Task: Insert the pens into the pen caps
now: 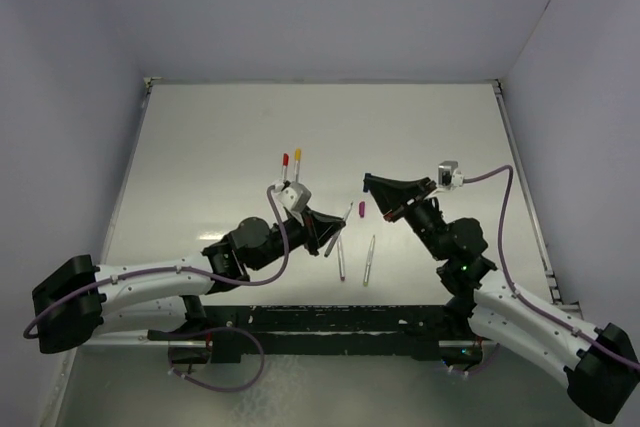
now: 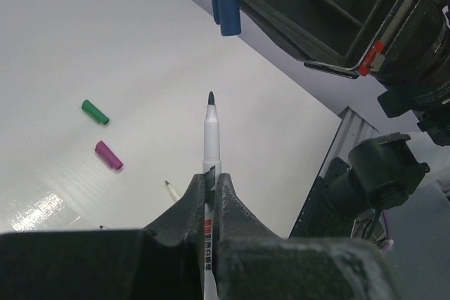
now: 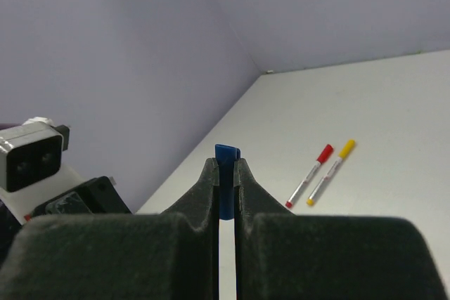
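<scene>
The left gripper (image 2: pixel 209 177) clamps an uncapped pen (image 2: pixel 210 131), tip protruding beyond its jaws; the right gripper (image 3: pixel 225 170) clamps the blue cap (image 3: pixel 226 151), end protruding.

Top cam looks down from above and behind, whole table (image 1: pixel 200 147) in shot. L wrist cam, close-in, faces R arm (image 2: pixel 337 12); R wrist cam faces back-left corner, sharing red-capped pen (image 3: pixel 309 175) w/ top.

Blue cap (image 2: pixel 224 5) cut by top edge.
</scene>
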You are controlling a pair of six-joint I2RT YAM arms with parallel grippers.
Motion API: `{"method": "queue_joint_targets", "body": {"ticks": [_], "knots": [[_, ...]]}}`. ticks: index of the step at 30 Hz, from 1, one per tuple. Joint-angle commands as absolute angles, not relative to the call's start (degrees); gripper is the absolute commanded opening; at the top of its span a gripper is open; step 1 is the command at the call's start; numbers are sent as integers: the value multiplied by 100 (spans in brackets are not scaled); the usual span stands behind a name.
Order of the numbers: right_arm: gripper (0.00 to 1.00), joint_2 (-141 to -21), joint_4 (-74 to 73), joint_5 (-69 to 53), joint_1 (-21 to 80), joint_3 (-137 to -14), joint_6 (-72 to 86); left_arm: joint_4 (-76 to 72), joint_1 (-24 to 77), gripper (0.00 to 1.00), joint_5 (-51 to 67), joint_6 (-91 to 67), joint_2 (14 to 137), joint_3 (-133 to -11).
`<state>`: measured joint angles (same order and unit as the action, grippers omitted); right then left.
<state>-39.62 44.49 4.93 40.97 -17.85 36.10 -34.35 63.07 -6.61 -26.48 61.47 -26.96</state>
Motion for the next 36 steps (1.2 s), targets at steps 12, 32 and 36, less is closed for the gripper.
{"method": "queue_joint_targets", "body": {"ticks": [12,32,36], "knots": [[0,-4787,7020,-72,4107,-1539,4263,-4696,6319,0,-786,-2966,5990,-2440],[0,-5376,7802,-314,4109,-1371,4555,-5018,6319,0,-787,-3044,6086,-2377],[0,-5502,7906,-373,4110,-1380,4578,-5023,6319,0,-794,-3045,6079,-2374]]}}
